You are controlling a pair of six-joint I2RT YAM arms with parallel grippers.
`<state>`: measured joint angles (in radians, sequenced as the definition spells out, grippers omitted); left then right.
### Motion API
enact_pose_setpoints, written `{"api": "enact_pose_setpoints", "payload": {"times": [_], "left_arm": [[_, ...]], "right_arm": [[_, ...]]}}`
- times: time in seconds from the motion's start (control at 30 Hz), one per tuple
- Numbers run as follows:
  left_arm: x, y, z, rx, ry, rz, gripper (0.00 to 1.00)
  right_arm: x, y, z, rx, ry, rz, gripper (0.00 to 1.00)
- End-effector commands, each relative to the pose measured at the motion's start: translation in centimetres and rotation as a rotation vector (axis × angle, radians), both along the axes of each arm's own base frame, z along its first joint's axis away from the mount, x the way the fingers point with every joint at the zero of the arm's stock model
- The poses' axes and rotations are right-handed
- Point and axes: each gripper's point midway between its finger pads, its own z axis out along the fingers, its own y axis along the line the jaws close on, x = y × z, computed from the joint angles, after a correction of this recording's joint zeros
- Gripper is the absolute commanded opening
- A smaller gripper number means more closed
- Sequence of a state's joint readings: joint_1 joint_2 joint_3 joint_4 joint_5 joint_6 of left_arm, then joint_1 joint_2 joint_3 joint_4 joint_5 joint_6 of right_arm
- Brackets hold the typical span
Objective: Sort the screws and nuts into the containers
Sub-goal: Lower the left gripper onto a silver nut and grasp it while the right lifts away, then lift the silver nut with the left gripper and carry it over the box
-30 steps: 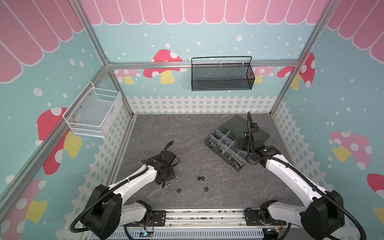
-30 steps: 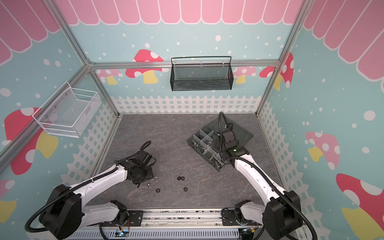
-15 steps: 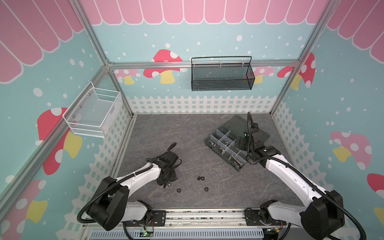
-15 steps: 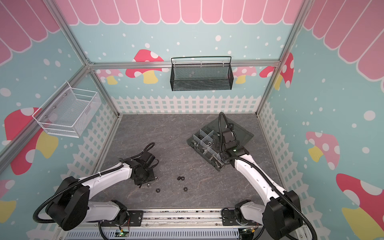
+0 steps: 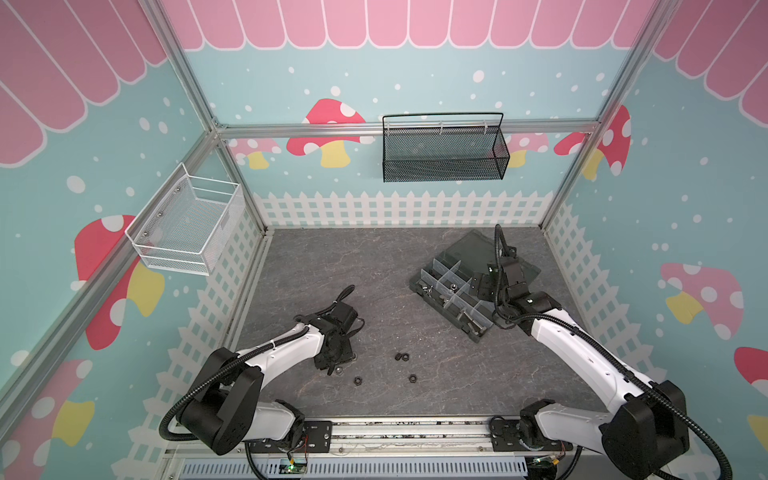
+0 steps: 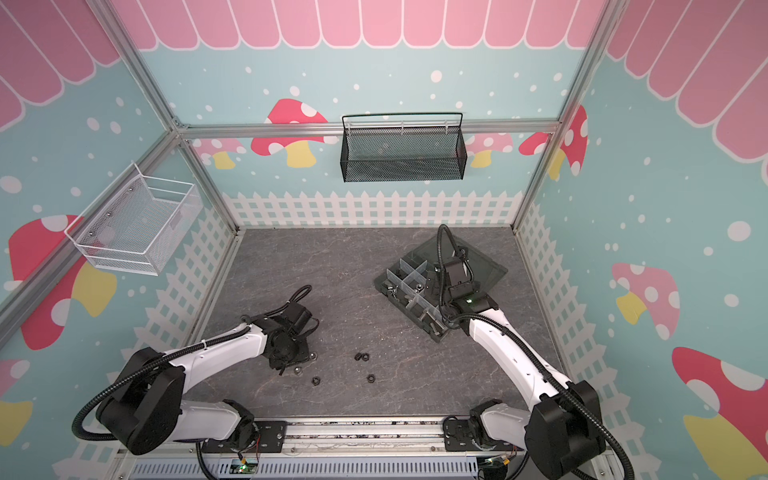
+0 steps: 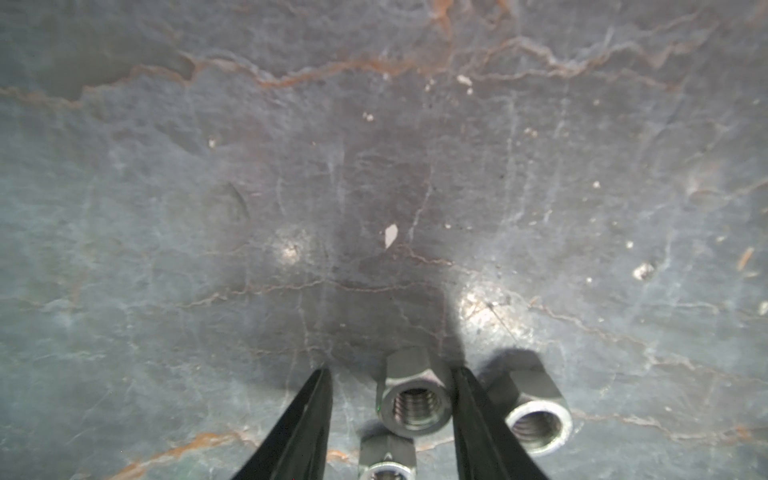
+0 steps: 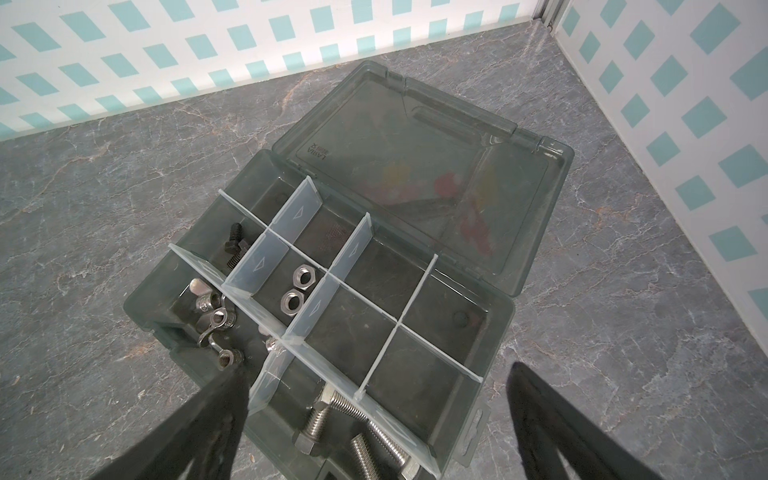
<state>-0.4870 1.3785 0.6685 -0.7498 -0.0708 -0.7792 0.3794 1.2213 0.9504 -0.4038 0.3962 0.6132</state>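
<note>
In the left wrist view my left gripper (image 7: 390, 370) is down at the table, open, with a silver nut (image 7: 415, 401) between its fingers. One finger touches that nut and the other stands apart from it. A second silver nut (image 7: 536, 415) lies just outside the jaws, and a third (image 7: 388, 461) sits further back between them. Four black nuts (image 5: 402, 356) (image 5: 358, 380) (image 5: 412, 377) lie nearby. My right gripper (image 8: 376, 372) hangs open and empty over the containers (image 8: 494, 361), which hold black screws (image 8: 232, 245), silver nuts (image 8: 297, 286), wing nuts (image 8: 212, 316) and silver screws (image 8: 353, 419).
The organizer's lid (image 8: 415, 166) lies open toward the back right corner. A black mesh basket (image 5: 444, 153) hangs on the back wall and a white wire basket (image 5: 187, 224) on the left wall. Picket-fence walls close in the grey table.
My left gripper has shifted a little to the right and down over the silver nuts, and its jaws have narrowed. The right arm has stayed still.
</note>
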Motion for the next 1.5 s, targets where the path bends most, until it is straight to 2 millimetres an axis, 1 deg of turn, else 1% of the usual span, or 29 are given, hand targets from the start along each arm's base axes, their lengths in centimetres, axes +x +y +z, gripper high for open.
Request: {"api": "enact_pose_setpoints", "payload": {"times": [0.0,0.13,0.43,0.63,0.77,1.1,1.23,1.33,1.4,1.47], "left_arm": [[-0.1,0.3,-0.8,0.017,0.005,0.001,0.45],[-0.3,0.4,-1.2,0.014,0.012,0.012,0.40],[0.0,0.4,-1.1,0.007,0.000,0.019,0.29],[0.2,0.3,-0.8,-0.001,-0.013,0.021,0.27],[0.7,0.0,0.0,-0.017,-0.042,0.023,0.26],[2.7,-0.8,2.8,-0.051,-0.139,0.027,0.26],[4.3,-1.7,4.8,-0.072,-0.204,0.020,0.26],[6.0,-2.8,6.6,-0.084,-0.266,0.000,0.26],[7.3,-4.0,7.9,-0.101,-0.311,-0.019,0.26],[8.8,-5.6,9.0,-0.122,-0.356,-0.045,0.26]], "right_arm": [[-0.5,-0.5,-0.5,-0.001,0.012,-0.029,0.98],[-0.4,-0.5,-0.7,-0.001,0.020,-0.029,0.98],[-0.3,-0.4,-0.9,-0.002,0.030,-0.031,0.98],[-0.3,-0.5,-0.9,-0.006,0.028,-0.034,0.98],[-0.4,-0.6,-0.7,-0.007,0.026,-0.037,0.98],[-0.5,-0.8,-0.5,-0.004,0.015,-0.045,0.98],[-0.5,-0.8,-0.4,0.000,0.012,-0.048,0.98],[-0.5,-0.8,-0.5,0.003,0.012,-0.053,0.98],[-0.5,-0.8,-0.5,0.005,0.014,-0.051,0.98],[-0.5,-0.7,-0.4,0.008,0.012,-0.050,0.98]]}}
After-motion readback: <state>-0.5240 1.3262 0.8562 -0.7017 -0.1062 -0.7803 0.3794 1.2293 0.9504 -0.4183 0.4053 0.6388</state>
